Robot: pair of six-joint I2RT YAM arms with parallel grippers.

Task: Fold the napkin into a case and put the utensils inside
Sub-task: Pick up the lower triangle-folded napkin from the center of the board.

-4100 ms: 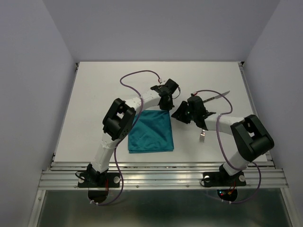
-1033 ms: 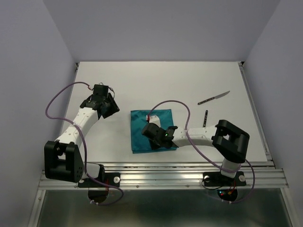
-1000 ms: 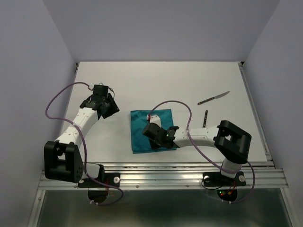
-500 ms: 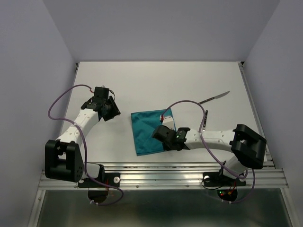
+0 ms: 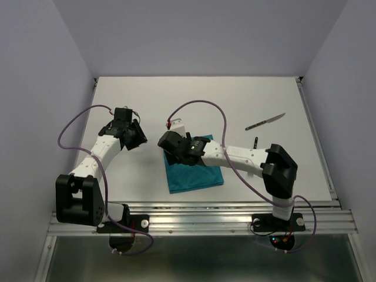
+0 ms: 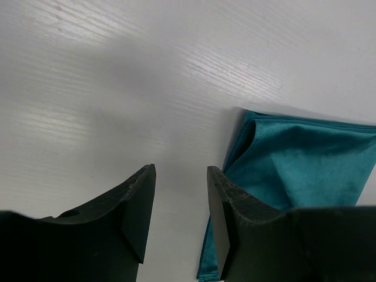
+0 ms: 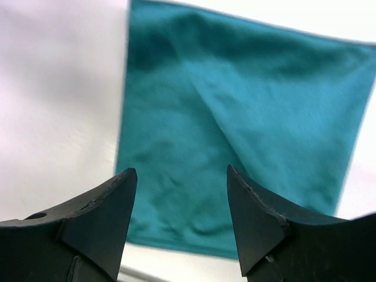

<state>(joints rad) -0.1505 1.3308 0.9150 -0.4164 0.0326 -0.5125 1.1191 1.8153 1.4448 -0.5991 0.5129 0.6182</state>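
Note:
The teal napkin lies folded flat on the white table, slightly askew, and shows as cloth in the right wrist view. My right gripper hovers over its far-left part, open, with nothing between the fingers. To the left of the napkin my left gripper stands open over bare table, with the napkin's edge just to its right. The knife lies at the far right. The fork lies right of the napkin, partly hidden behind my right arm.
The right arm's forearm stretches across the napkin's far-right corner. Purple cables loop above both arms. The table's metal rail runs along the near edge, and grey walls close in the sides.
My right gripper has opened and swung from the napkin's near-right part to its far-left part; the raised cloth corner now lies flat. The left arm has risen, opened and swung off the napkin to its left.

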